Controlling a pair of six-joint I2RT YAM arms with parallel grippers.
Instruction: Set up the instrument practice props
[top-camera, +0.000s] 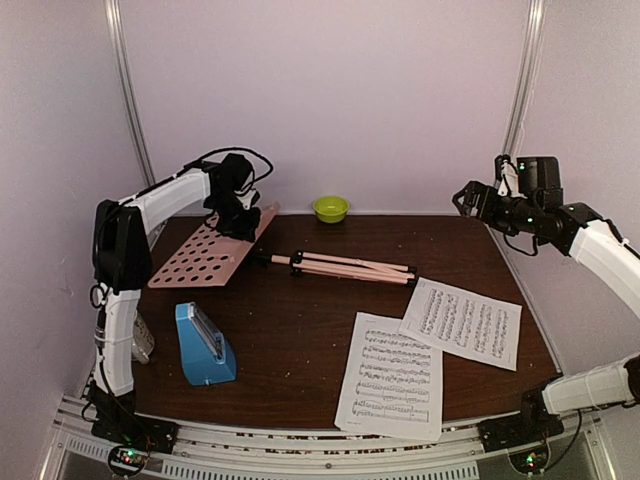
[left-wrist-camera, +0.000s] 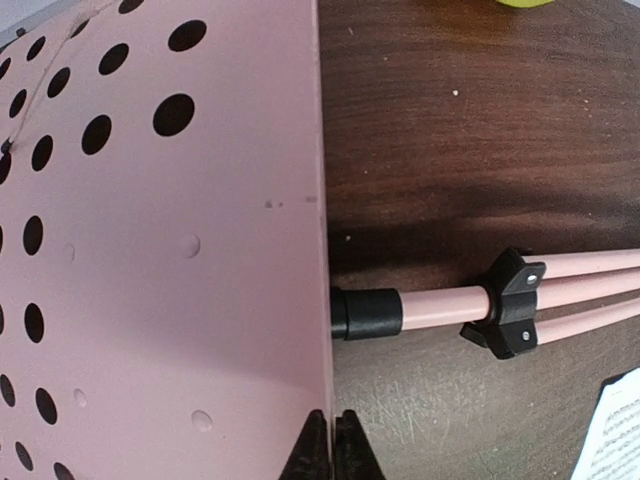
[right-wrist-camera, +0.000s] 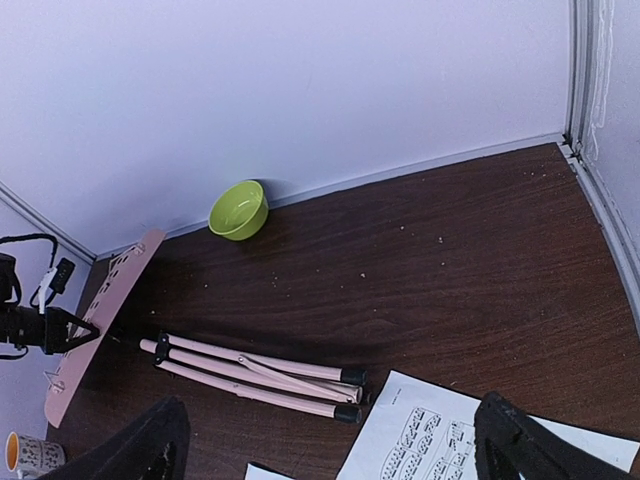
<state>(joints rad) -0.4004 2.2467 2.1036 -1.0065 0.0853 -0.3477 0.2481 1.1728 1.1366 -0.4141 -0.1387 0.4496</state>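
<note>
- The left claw (top-camera: 238, 222) is clamping the right edge of the music stand's desk, with its fingers (left-wrist-camera: 318, 450) pressed together on the thin pink perforated desk.
- The stand is lying at the back left of the worktop (top-camera: 300, 330), its desk tilted and its folded legs (top-camera: 350, 267) pointing right along the wood.
- The right claw (top-camera: 470, 200) is hovering over the back right corner, jaws wide apart and gripping nothing.
- The sheet-music pages (top-camera: 392, 375) are lying flat at the front right, their corners meeting.
- The metronome (top-camera: 205, 345) is standing at the front left, near the stand's desk but not touching it.
- The green bowl (top-camera: 331, 208) is sitting by the back wall.
</note>
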